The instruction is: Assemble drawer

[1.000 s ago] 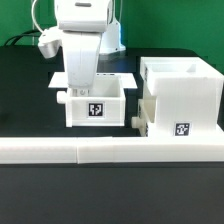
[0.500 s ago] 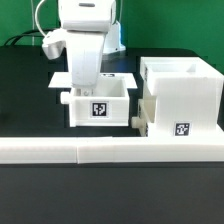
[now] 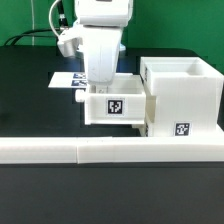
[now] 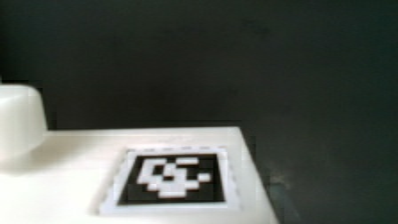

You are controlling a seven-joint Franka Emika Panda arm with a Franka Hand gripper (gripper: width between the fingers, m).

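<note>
One tray (image 3: 116, 106) is held up off the desk (image 3: 30, 95) beside the drawer housing (image 3: 183, 98), lined up for insertion; my claw (image 3: 101, 82) reaches into it and grips it.

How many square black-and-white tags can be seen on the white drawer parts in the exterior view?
2. One is on the front of the small tray under the gripper; one is low on the front of the tall housing. Tags on other faces may be hidden.
</note>
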